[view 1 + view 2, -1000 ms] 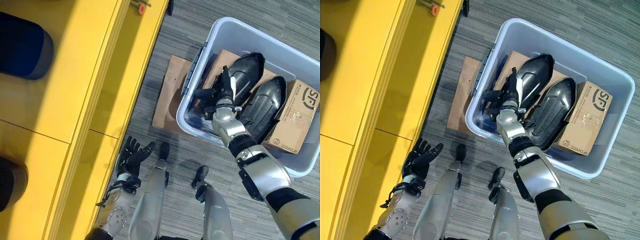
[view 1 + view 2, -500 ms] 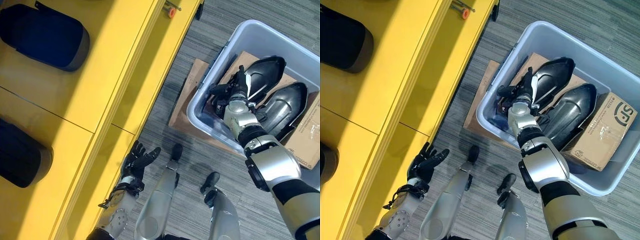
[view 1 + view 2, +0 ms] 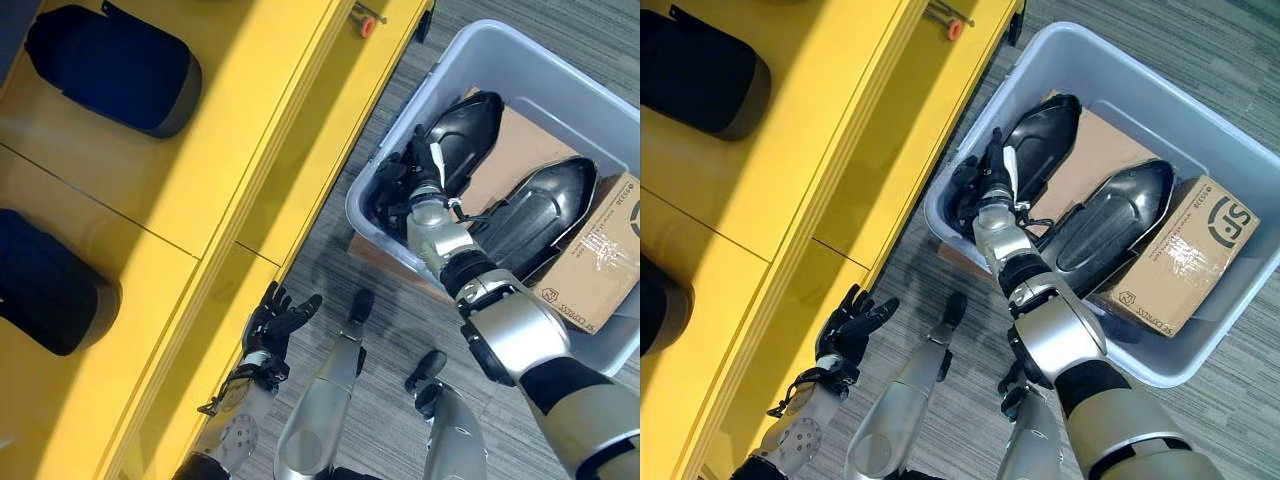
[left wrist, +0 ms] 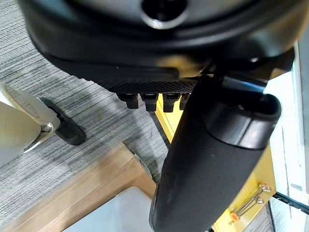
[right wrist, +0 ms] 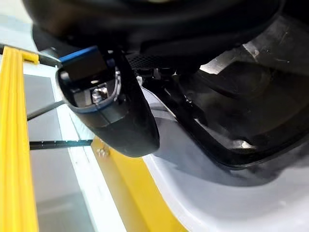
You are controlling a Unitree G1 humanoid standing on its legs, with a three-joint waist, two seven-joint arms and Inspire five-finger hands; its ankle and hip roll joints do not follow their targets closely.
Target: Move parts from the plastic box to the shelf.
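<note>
Fingers of right hand (image 3: pixel 985 190) are spread at black shell part (image 3: pixel 1035 150) inside plastic box (image 3: pixel 1200 345); part looks rigid, glossy, slippery—rim grip advised. Left hand (image 3: pixel 275 322) spread, idle beside box.

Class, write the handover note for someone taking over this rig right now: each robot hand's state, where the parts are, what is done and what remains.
Right robot hand: down in the plastic box, at the end of a black part nearest the shelf; whether it grips cannot be judged.
Left robot hand: open, holding nothing, low beside the yellow shelf.
In the box: a second black part and a cardboard carton.
Done: dark parts already lie on the shelf.
Left: lift this part out, shelve it, then the second.
</note>
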